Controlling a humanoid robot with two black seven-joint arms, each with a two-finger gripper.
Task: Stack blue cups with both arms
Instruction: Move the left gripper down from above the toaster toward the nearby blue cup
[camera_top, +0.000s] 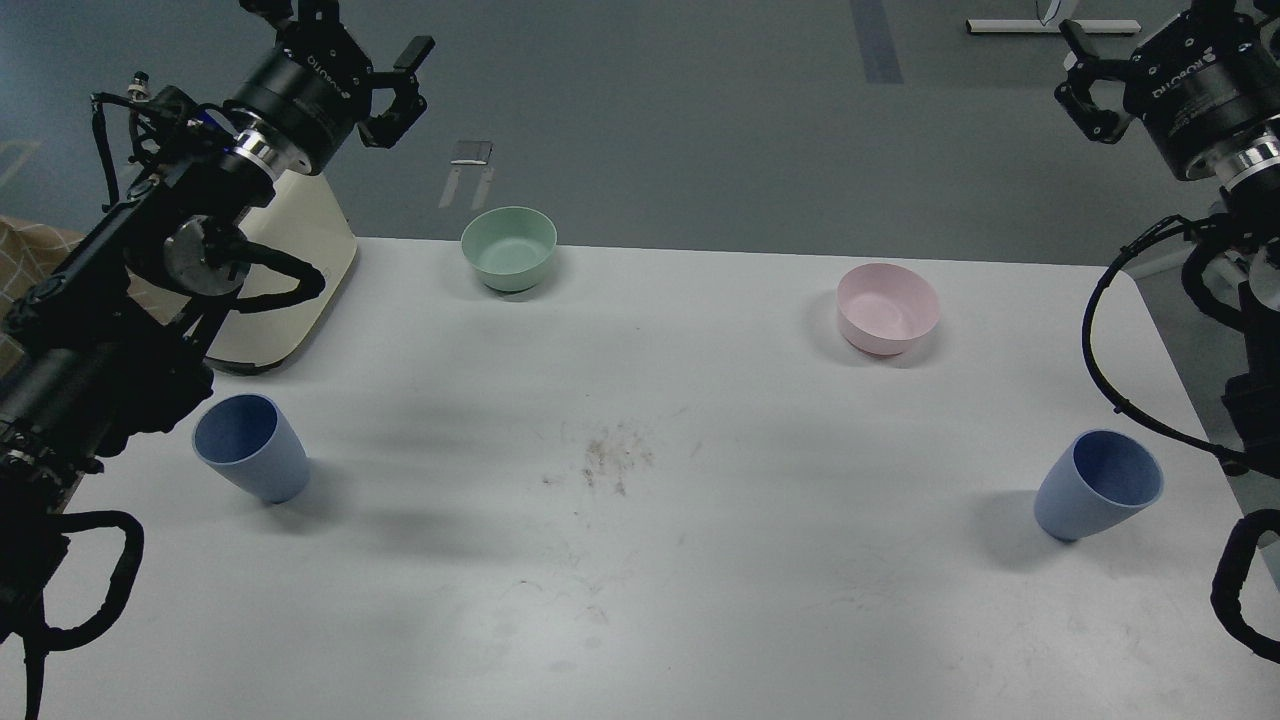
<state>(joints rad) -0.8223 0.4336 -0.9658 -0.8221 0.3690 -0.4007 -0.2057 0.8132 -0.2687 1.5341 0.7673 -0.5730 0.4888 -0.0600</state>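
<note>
Nothing grabbed yet, both blue cups sit at opposite table edges.
Left gripper fingers apart; right gripper looks apart too. Next: reach down for each blue cup.

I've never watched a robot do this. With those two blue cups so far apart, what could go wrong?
My guesses:
1. The left blue cup stands right beside the left arm's thick lower part, so swinging the left pincer down might knock it over.
2. The right blue cup stands near the table edge; a nudge might push it off.
3. Both cups are tall with narrow bases, so an off-centre grip could tip them.
</note>
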